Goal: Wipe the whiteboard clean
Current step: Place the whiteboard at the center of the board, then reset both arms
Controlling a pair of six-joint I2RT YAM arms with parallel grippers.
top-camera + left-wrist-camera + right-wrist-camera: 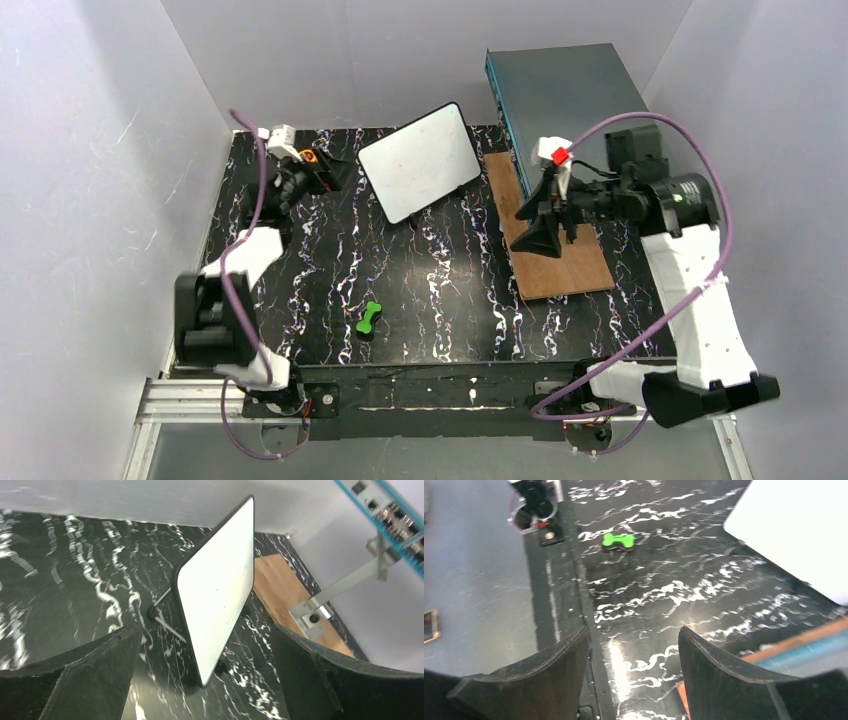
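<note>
- Left gripper [330, 172]: jaws spread wide, holding nothing. It hovers at 10 o'clock over the table and points at the whiteboard's left edge, which is just beside it.
- Right gripper [634, 630]: jaws partly spread, also empty. It hangs at 3 o'clock over a brown wooden board [560, 250], aimed across the table.
- The whiteboard [420, 160] stands at 12 o'clock, tilted back on a thin black wire stand [165, 622]. Its face looks almost wholly white; I cannot tell whether the faint specks are ink.
- A small green bone-shaped eraser [370, 318] lies flat at 7 o'clock, well apart from both grippers and from the whiteboard.
- Risk: the whiteboard rests only on that light stand. A sideways nudge from the nearby left gripper would probably slide it or tip it backward.
- Risk: pressing hard on the face with nothing bracing the whiteboard would likely fold it over too.
- Risk: the eraser is low and flat, so a grab could glance off the table and skid it away.
- Risk: if the right arm swings left, it could clip the whiteboard's right edge.
- Surface: the table [450, 300] is glossy black with white marble veining and bright glare, and it looks slippery.
- Room: pale walls [90, 200] close in on three sides. A large grey-teal metal box [560, 90] stands at 1 o'clock, behind the wooden board.
</note>
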